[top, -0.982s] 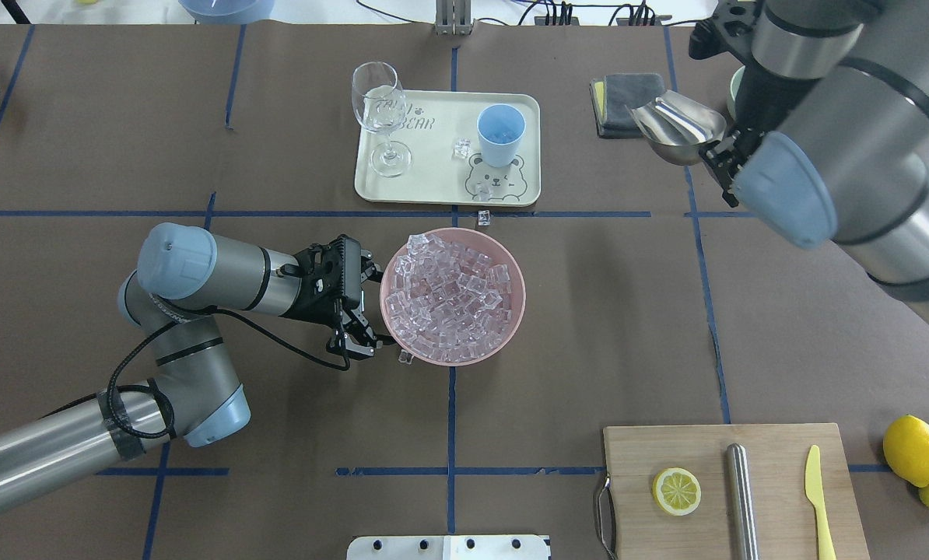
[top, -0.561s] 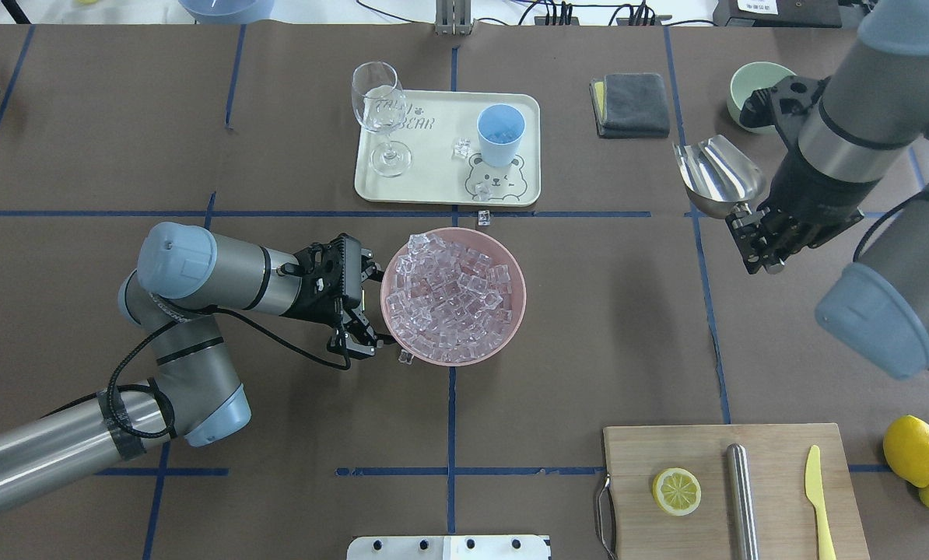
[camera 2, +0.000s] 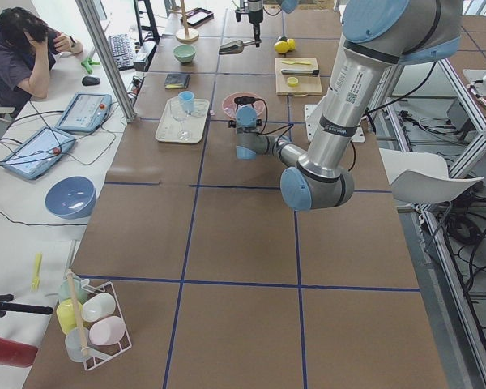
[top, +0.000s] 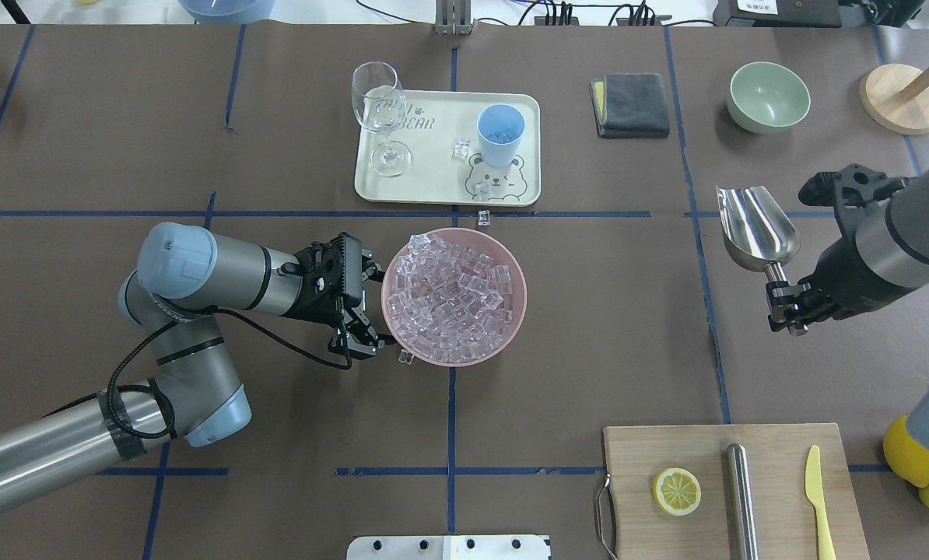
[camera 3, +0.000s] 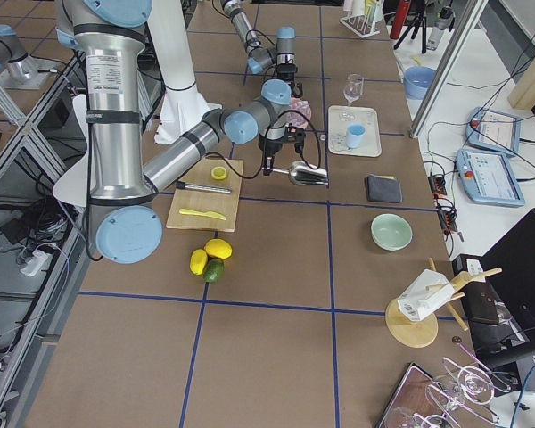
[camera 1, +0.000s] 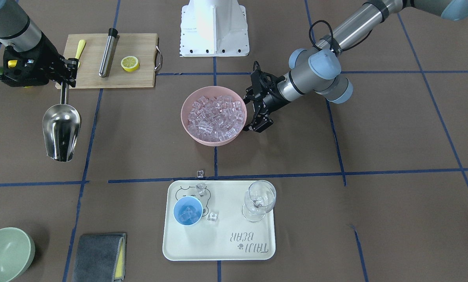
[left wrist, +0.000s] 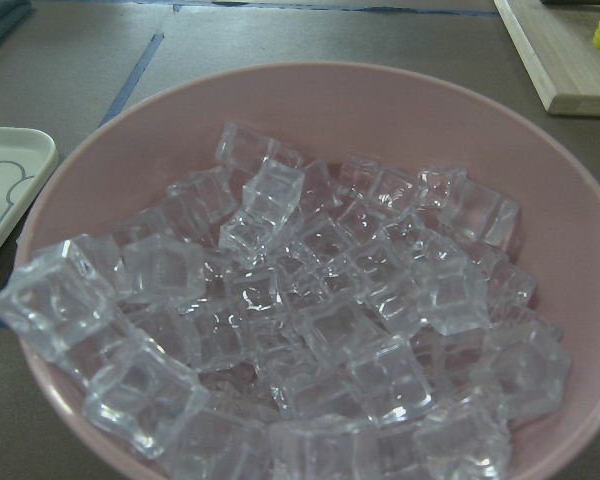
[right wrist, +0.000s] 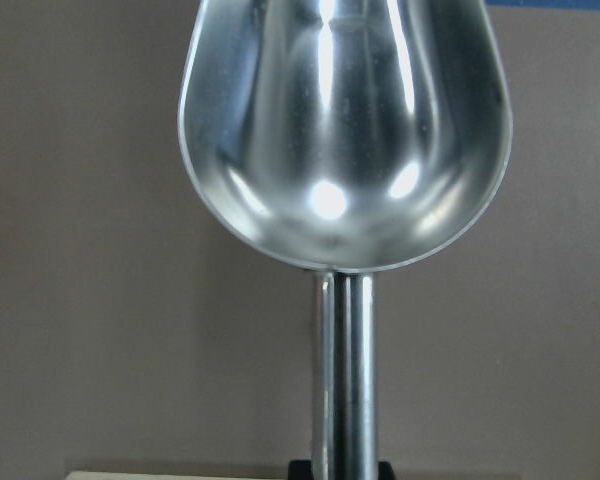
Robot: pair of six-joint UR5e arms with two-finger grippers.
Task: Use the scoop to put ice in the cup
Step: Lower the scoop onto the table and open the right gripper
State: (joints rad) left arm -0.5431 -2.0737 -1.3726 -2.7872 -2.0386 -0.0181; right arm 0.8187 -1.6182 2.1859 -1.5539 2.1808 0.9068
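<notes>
The steel scoop [top: 756,227] is empty and hangs above the table at the right, also seen in the front view [camera 1: 61,131] and the right wrist view [right wrist: 345,130]. My right gripper [top: 783,307] is shut on its thin handle. The light-blue cup [top: 500,132] stands on the cream tray [top: 433,187] and holds a few ice cubes [camera 1: 187,213]. The ice [top: 453,295] fills a pink bowl [top: 515,323], close up in the left wrist view [left wrist: 310,320]. My left gripper [top: 367,306] is open at the bowl's left rim.
A wine glass [top: 379,117] stands on the tray beside loose cubes [top: 461,148]. Stray cubes [top: 483,218] lie on the table. A grey cloth [top: 632,103] and green bowl [top: 768,96] are at the back right. A cutting board [top: 776,467] and lemons [top: 912,451] are at the front right.
My right arm has carried the empty scoop from beside the grey cloth toward the robot and to the right. The left arm and the bowl have not moved.
</notes>
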